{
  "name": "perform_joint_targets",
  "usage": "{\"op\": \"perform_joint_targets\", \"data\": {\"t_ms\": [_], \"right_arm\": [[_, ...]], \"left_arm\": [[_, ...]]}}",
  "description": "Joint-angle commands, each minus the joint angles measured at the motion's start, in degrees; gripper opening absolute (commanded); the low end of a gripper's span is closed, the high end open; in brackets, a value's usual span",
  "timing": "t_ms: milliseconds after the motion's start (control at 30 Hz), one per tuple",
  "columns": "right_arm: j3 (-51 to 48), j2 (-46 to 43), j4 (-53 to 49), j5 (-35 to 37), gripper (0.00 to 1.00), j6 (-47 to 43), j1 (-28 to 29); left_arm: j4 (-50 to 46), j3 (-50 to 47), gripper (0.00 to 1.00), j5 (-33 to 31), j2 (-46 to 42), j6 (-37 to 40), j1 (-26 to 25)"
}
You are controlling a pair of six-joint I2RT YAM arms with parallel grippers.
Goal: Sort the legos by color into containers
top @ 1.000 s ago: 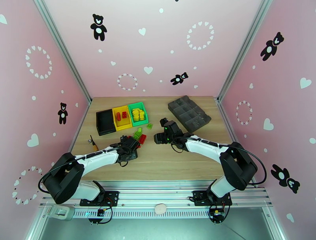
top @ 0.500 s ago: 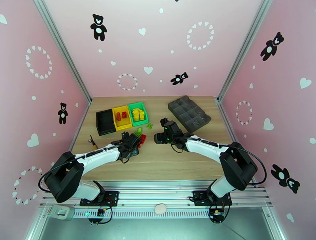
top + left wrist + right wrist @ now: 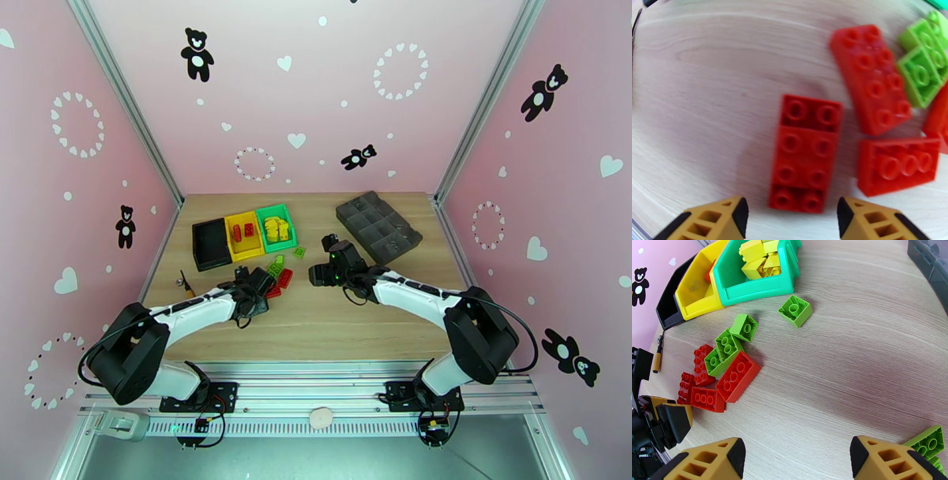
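Observation:
Loose red and green legos (image 3: 278, 276) lie in a cluster just in front of three containers: black (image 3: 211, 241), yellow (image 3: 253, 245) and green (image 3: 278, 244). Red bricks (image 3: 242, 230) sit in the yellow bin and yellow bricks (image 3: 760, 257) in the green one. My left gripper (image 3: 792, 215) is open and low over the table. A stacked red brick (image 3: 804, 158) lies just ahead of its fingertips, untouched. My right gripper (image 3: 798, 453) hangs open and empty to the right of the cluster. A lone green brick (image 3: 795, 310) lies near the green bin.
A dark grey compartment tray (image 3: 378, 226) stands at the back right. A small screwdriver (image 3: 186, 286) lies left of my left arm. More green bricks (image 3: 928, 443) lie under my right wrist. Bare wood stretches between the cluster and my right gripper.
My left gripper has crept a little forward and left toward the red bricks, and its jaws have narrowed slightly. The right arm has stayed still.

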Motion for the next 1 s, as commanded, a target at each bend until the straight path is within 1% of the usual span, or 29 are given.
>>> {"op": "perform_joint_targets", "data": {"t_ms": [0,233,333,433,600,700,867,967], "right_arm": [[-0.2,-0.9,0.1,-0.8,0.74,0.7,0.1],[-0.1,-1.0,0.2,-1.1,0.74,0.8,0.1],[-0.1,-1.2,0.1,-1.0,0.74,0.6,0.1],[0.0,-1.1,-0.1,-1.4,0.74,0.4,0.1],[0.3,0.5,0.5,-4.5,0.73,0.9,0.1],[0.6,1.9,1.6,-5.8,0.73,1.2,0.9],[3.5,5.3,1.2,-6.6,0.73,1.6,3.3],[6.4,7.8,0.3,-6.8,0.73,2.0,4.9]], "left_arm": [[1.4,0.3,0.65,0.2,0.2,1.8,1.0],[2.6,3.4,0.62,0.6,4.6,4.2,2.4],[3.2,4.4,0.58,1.0,5.9,4.9,3.1],[3.2,5.5,0.52,1.2,6.2,5.3,3.2],[2.2,6.7,0.34,1.9,5.4,6.0,3.2],[0.8,7.5,0.26,1.8,3.5,6.4,3.2],[-2.9,11.3,0.25,0.0,0.2,7.9,3.4],[-4.5,14.1,0.25,0.2,-0.9,9.6,5.3]]}}
